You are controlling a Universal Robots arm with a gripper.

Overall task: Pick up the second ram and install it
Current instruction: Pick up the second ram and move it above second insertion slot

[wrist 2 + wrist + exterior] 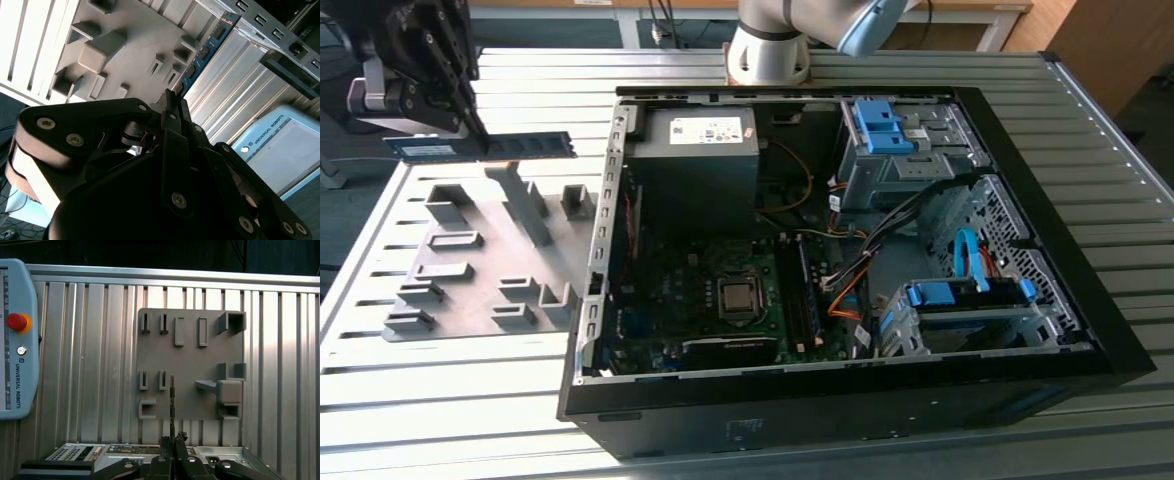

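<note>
The second ram [483,147] is a thin blue-green stick with black chips. It hangs level in the air above the far end of the grey slotted holder tray [480,262], at the exterior view's left. My gripper [471,138] is shut on it from above, gripping near its middle. In the second wrist view the ram [202,56] sticks out past the closed fingertips of the gripper [172,100]. The first wrist view shows the ram [172,402] edge-on above the tray [190,360], held by the gripper [173,441].
An open computer case [854,250] lies to the exterior view's right of the tray, with the motherboard's memory slots [803,295] near its middle. Blue drive-bay clips [881,125] sit inside. A teach pendant [15,340] rests on the slatted table [454,380].
</note>
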